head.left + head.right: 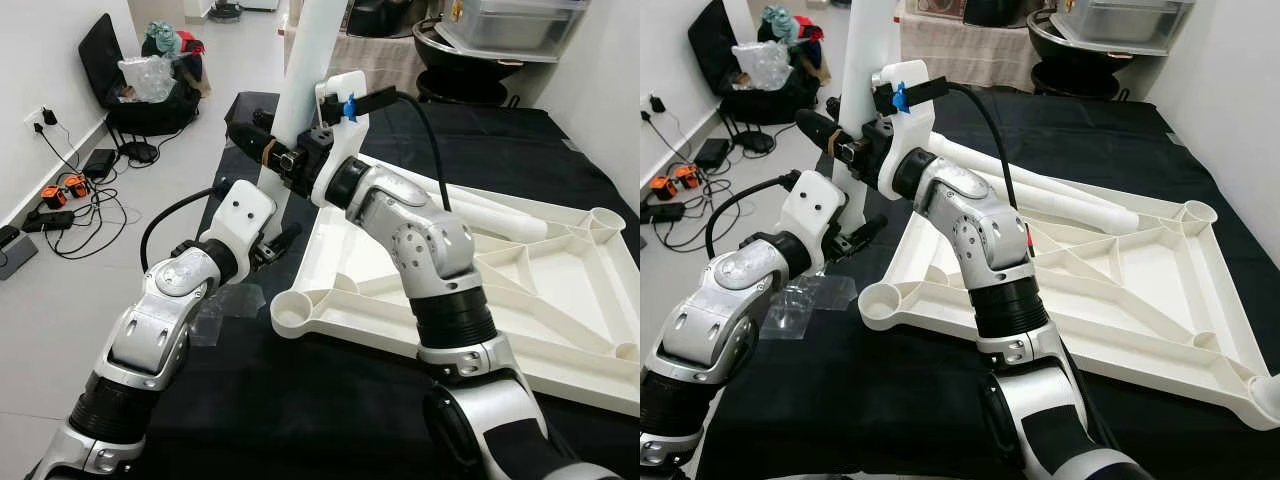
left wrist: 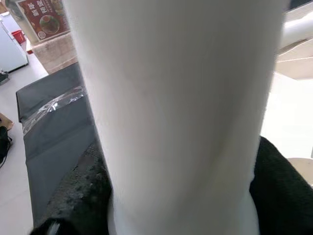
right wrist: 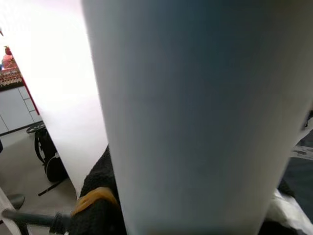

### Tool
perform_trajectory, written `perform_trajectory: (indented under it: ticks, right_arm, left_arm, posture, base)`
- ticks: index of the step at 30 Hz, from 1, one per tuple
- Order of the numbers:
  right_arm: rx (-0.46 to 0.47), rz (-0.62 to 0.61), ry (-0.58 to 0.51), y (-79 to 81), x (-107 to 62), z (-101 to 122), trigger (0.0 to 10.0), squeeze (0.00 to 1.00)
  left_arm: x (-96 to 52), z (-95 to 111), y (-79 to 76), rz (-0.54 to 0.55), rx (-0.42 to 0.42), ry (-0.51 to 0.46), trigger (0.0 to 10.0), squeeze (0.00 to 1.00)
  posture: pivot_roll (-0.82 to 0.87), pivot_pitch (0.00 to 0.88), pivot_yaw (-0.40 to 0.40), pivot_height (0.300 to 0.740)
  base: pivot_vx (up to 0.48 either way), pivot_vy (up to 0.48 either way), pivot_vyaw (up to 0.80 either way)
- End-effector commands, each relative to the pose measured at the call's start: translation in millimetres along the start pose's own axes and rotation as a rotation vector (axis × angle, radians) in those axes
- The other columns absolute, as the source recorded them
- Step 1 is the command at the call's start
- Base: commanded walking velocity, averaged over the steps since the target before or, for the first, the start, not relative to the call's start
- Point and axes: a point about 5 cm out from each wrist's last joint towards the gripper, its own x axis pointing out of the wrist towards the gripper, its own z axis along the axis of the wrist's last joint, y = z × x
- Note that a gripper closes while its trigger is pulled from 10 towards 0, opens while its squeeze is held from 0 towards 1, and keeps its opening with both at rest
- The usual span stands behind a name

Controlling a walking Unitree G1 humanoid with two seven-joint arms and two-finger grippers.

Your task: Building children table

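- The head views show the whole scene: an upturned white tabletop (image 1: pixel 560 290) lies on a black cloth (image 1: pixel 300 400), and a white table leg (image 1: pixel 305 70) is held up in the air by both grippers, clear of the round corner socket (image 1: pixel 292 315).
- A second white leg (image 1: pixel 1040 190) lies across the tabletop's underside.
- The left wrist view adds a red poster (image 2: pixel 41 17) with a dish and some writing, too small for me to read, and a strip of clear tape (image 2: pixel 54 105) on the cloth.
- The right wrist view shows a black backpack (image 3: pixel 49 156) on the floor and a yellow band on one black finger (image 3: pixel 95 196).
- The right gripper (image 1: pixel 262 148) holds the upright leg higher up, its fingers clamped on the two sides of the leg; the right arm is bent at the elbow and reaches across to the left.
- The left gripper (image 1: pixel 855 238) is lower on the same leg, fingers pressed against it; the left arm rises from below.
- A crumpled clear plastic film (image 1: pixel 805 300) lies on the cloth near the left wrist.
- On the floor at the left are cables and a power strip (image 1: pixel 50 215).
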Motion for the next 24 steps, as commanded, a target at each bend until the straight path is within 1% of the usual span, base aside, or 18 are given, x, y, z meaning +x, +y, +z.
perform_trajectory:
  ticks: [1, 6, 10, 11, 12, 13, 14, 17, 18, 19, 21, 24]
  right_arm:
    - [0.007, 0.035, 0.006, 9.1, 8.0, 1, 0.0, 0.0]
    - [0.008, 0.028, 0.002, 7.6, 7.9, 2, 0.0, 0.0]
    - [-0.002, 0.015, -0.002, 4.6, 7.5, 3, 0.0, 0.0]
    - [-0.01, -0.014, -0.011, -0.5, 7.2, 5, 0.0, 0.0]
    - [-0.016, -0.05, -0.022, -6.5, 7.1, 7, 0.0, 0.0]
    - [-0.022, -0.096, -0.033, -13.7, 6.9, 10, 0.0, 0.0]
    - [-0.022, -0.096, -0.033, -13.7, 6.9, 10, 0.0, 0.0]
    - [-0.055, -0.234, -0.06, -36.1, 3.8, 18, 0.0, 0.0]
    - [-0.065, -0.263, -0.066, -40.9, 2.5, 20, 0.0, 0.0]
    - [-0.065, -0.263, -0.066, -40.9, 2.5, 20, 0.0, 0.0]
    - [-0.075, -0.306, -0.081, -50.8, -1.8, 26, 0.0, 0.0]
    - [-0.077, -0.316, -0.085, -53.6, -3.6, 28, 0.0, 0.0]
  left_arm:
    - [3.9, 5, -15.1, -0.083, 0.01, -0.022, 10.0, 1.0]
    - [2.7, 6, -16.3, -0.096, 0.005, -0.032, 10.0, 1.0]
    - [3.2, 6, -12.1, -0.053, 0.026, -0.027, 10.0, 1.0]
    - [3.2, 7, -10.3, -0.043, 0.037, -0.026, 10.0, 0.91]
    - [2.9, 8, -8.8, -0.036, 0.051, -0.025, 10.0, 0.0]
    - [2.5, 9, -6.6, -0.019, 0.066, -0.026, 10.0, 0.0]
    - [2.5, 9, -6.6, -0.019, 0.066, -0.026, 10.0, 0.0]
    - [0.5, 11, 1.0, 0.043, 0.09, -0.027, 10.0, 0.0]
    - [-0.1, 12, 3.0, 0.058, 0.094, -0.029, 10.0, 0.0]
    - [-0.1, 12, 3.0, 0.058, 0.094, -0.029, 10.0, 0.0]
    - [-2.7, 12, 12.7, 0.125, 0.099, -0.031, 10.0, 0.0]
    - [-4.0, 12, 16.3, 0.152, 0.1, -0.029, 10.0, 0.0]
  posture:
    - [0.05, 0.063, -0.07, 0.74]
    - [0.05, 0.064, -0.07, 0.74]
    - [0.05, 0.063, -0.071, 0.74]
    - [0.05, 0.061, -0.072, 0.74]
    - [0.05, 0.061, -0.072, 0.74]
    - [0.05, 0.061, -0.072, 0.74]
    - [0.05, 0.061, -0.072, 0.74]
    - [0.05, 0.056, -0.072, 0.74]
    - [0.05, 0.056, -0.072, 0.74]
    - [0.05, 0.056, -0.072, 0.74]
    - [0.05, 0.056, -0.072, 0.74]
    - [0.06, 0.053, -0.073, 0.74]
  base:
    - [0.0, 0.0, 0.0]
    - [0.0, 0.0, 0.0]
    - [0.0, 0.0, 0.0]
    - [0.0, 0.0, 0.0]
    - [0.0, 0.0, 0.0]
    - [0.0, 0.0, 0.0]
    - [0.0, 0.0, 0.0]
    - [0.0, 0.0, 0.0]
    - [0.0, 0.0, 0.0]
    - [0.0, 0.0, 0.0]
    - [0.0, 0.0, 0.0]
    - [0.0, 0.0, 0.0]
